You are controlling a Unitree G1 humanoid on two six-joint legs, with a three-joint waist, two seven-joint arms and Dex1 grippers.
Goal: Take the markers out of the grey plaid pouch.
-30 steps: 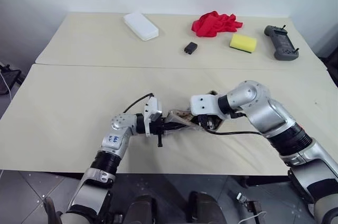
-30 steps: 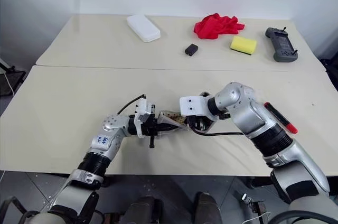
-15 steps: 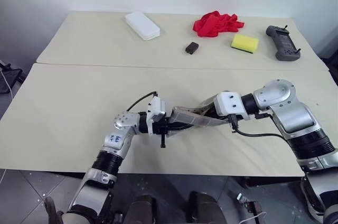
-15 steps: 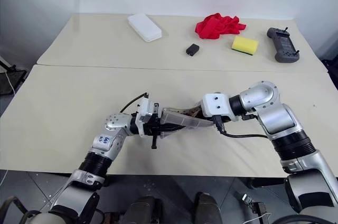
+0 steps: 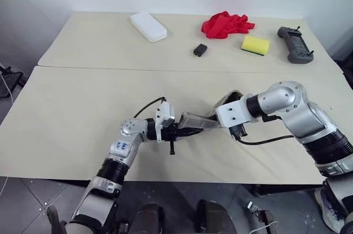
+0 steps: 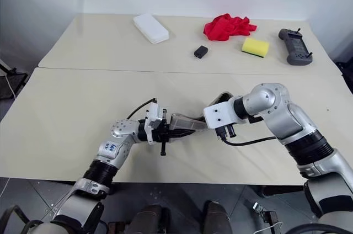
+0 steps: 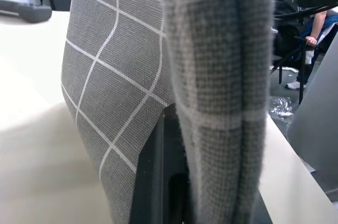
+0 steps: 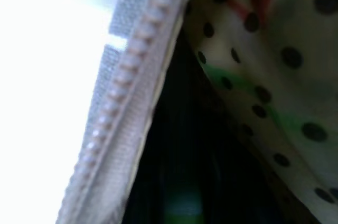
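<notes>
My left gripper (image 5: 177, 130) lies level, pointing right, clamped shut on one end of the flat grey plaid fabric pouch (image 5: 199, 121), held just above the near beige table (image 5: 71, 118). My right gripper (image 6: 219, 113) angles down into the pouch's open far end. Half a second ago that wrist lay flatter and further right; since then it has rolled and the mouth has lifted. Its fingers are buried inside the dotted lining (image 8: 274, 71); whether they hold a marker, I cannot tell.
</notes>
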